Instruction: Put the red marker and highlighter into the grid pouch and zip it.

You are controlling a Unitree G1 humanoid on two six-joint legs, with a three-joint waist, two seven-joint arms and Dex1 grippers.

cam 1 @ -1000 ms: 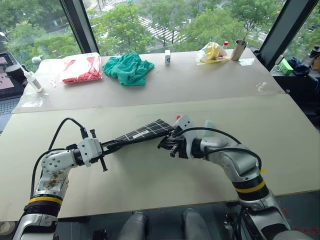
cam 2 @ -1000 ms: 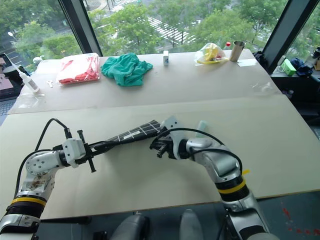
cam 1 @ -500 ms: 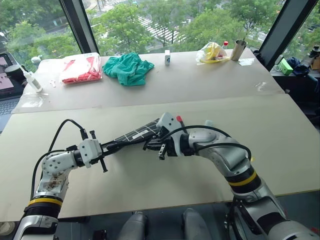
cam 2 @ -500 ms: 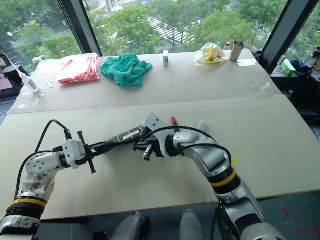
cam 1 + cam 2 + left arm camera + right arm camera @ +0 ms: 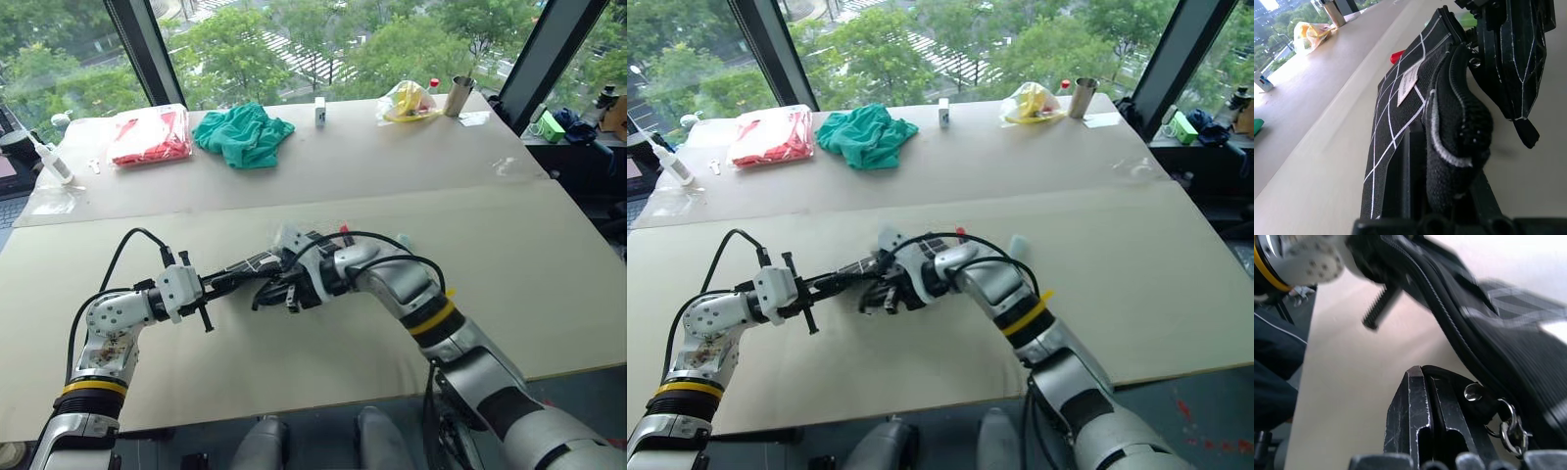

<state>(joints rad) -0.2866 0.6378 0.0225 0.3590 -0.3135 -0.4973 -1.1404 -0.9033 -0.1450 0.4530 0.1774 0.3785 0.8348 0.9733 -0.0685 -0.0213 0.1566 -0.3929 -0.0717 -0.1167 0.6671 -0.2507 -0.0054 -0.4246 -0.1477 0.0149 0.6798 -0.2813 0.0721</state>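
A black grid pouch (image 5: 1400, 112) is held edge-up just above the pale worktop (image 5: 549, 255), one end clenched in the left claw (image 5: 217, 285) and the zipper strap (image 5: 1449, 382) pinched in the right claw (image 5: 269, 294), which is shut on it. The pouch looks light and soft, likely to sag, so it is best gripped at an end seam and pulled by the strap. The marker's red tip (image 5: 343, 229) and the highlighter (image 5: 405, 239) are seen just beyond the right arm.
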